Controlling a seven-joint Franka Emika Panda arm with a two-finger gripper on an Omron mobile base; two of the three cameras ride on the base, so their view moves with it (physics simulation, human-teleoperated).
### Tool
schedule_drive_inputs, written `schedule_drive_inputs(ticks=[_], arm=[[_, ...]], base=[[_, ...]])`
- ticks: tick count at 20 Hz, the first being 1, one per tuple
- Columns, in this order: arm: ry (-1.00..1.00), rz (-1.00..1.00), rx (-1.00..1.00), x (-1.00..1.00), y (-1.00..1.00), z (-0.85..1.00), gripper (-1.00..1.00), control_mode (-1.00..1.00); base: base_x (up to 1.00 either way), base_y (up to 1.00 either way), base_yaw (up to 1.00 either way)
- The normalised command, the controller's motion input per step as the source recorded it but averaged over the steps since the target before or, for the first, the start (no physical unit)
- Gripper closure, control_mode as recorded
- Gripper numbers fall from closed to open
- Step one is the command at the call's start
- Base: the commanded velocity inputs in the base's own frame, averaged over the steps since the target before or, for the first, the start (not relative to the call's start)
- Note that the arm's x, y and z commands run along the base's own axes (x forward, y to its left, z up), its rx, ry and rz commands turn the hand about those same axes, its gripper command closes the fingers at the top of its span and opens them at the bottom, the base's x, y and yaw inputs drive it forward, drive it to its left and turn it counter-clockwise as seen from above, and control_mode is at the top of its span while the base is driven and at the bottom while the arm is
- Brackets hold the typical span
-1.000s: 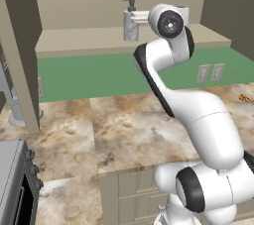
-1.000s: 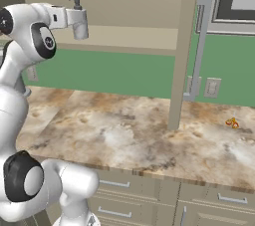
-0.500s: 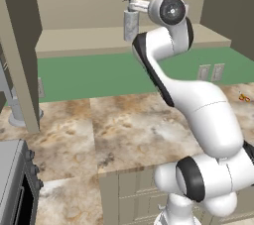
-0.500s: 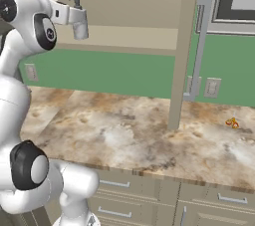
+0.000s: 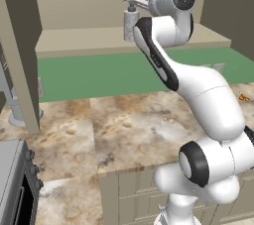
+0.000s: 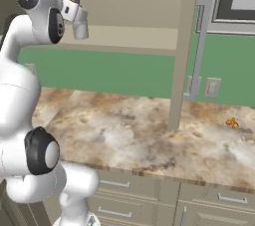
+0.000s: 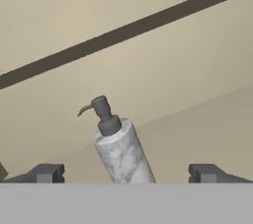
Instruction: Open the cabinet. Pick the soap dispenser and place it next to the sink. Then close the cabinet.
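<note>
Jaws: spread wide, fingertips (image 7: 47,172) still short of the soap dispenser (image 7: 121,151). Gripper (image 5: 133,7) raised level with the cabinet shelf (image 5: 89,40).

Soap dispenser: pale marbled grey cylinder with a dark pump head, upright on the shelf inside the cabinet (image 6: 149,1), ahead of the open jaws.

Cabinet: beige, open; one door (image 6: 182,51) swung out edge-on, with a long silver bar handle (image 6: 198,51).

Below: green wall (image 5: 99,73) and a brown marbled counter (image 6: 129,130), beige drawer fronts (image 6: 149,197) beneath. A small orange item (image 6: 231,122) lies on the counter, far right.
</note>
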Motion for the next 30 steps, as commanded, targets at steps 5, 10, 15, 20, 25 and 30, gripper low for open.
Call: schedule_drive_inputs(ticks=[5,10,15,20,25,30], arm=[[0.06,0.25,0.02,0.05,0.02,0.06,-1.00,-1.00],[0.00,0.22,0.00,0.09,0.06,-0.02,-1.00,-1.00],[0.00,0.13,-0.02,0.09,0.04,-0.07,-1.00,-1.00],[0.00,0.08,-0.04,0.26,0.04,-0.02,-1.00,-1.00],[0.00,0.07,-0.10,0.20,0.15,-0.02,-1.00,-1.00],[0.00,0.03,-0.13,0.22,0.11,-0.04,-1.00,-1.00]], base=[[0.00,0.00,0.00],[0.00,0.00,0.00],[0.00,0.00,0.00],[0.00,0.00,0.00],[0.00,0.00,0.00],[0.00,0.00,0.00]])
